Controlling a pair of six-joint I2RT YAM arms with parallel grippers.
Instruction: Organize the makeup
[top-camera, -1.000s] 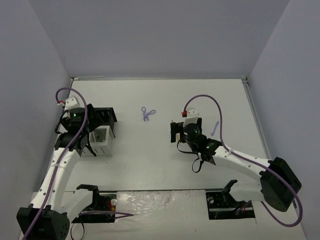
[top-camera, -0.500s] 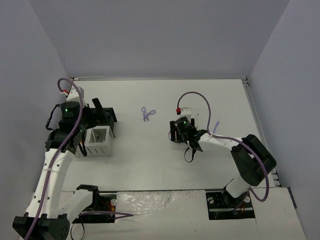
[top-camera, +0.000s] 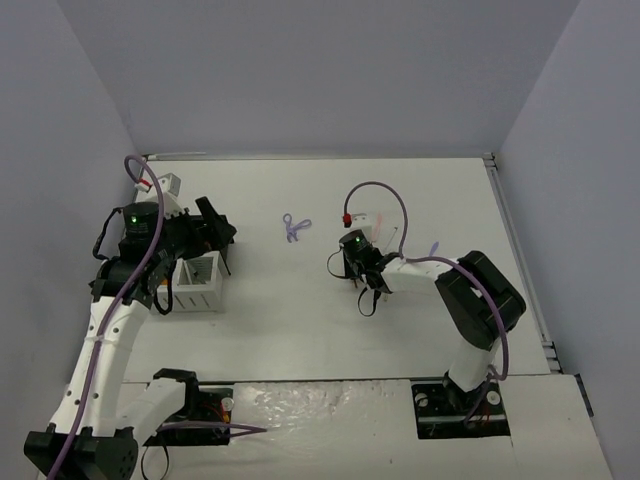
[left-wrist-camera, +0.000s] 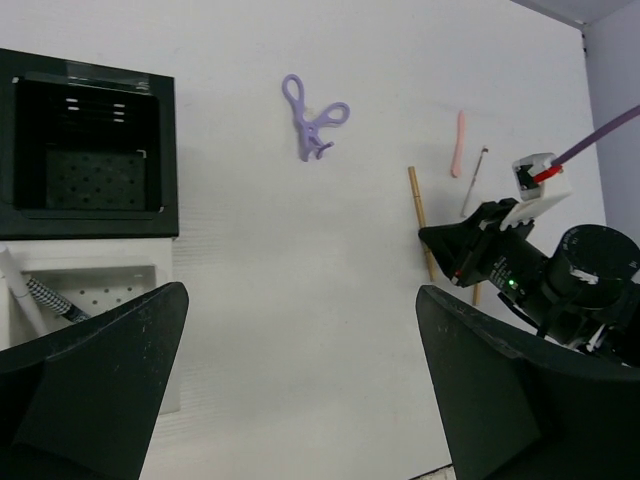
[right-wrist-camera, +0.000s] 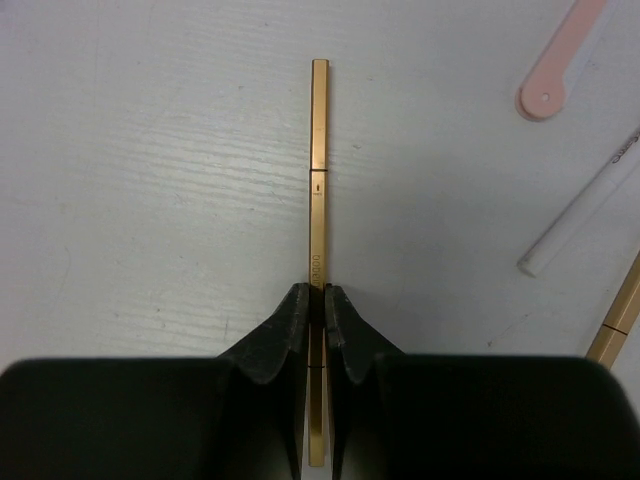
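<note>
In the right wrist view my right gripper (right-wrist-camera: 317, 300) is shut on a slim tan stick (right-wrist-camera: 317, 170) that lies flat on the white table and runs straight away from the fingers. A pink tool (right-wrist-camera: 560, 60), a white pencil (right-wrist-camera: 585, 215) and a second tan stick (right-wrist-camera: 622, 315) lie to its right. From above, the right gripper (top-camera: 345, 270) points down at mid-table. My left gripper (left-wrist-camera: 300, 390) is open and empty, hovering by the organizer (left-wrist-camera: 85, 140). The purple scissor-like tool (left-wrist-camera: 312, 115) lies alone further back.
The organizer has a black slotted half and a white half (left-wrist-camera: 90, 290) holding a pencil; it stands at the left (top-camera: 200, 285). A lilac tool (top-camera: 432, 250) lies just behind the right arm. Grey walls (top-camera: 90, 130) close three sides.
The right gripper has closed onto the tan stick, and its arm has folded in and shifted a little left. The left gripper has shifted slightly over the organizer, staying wide open.
</note>
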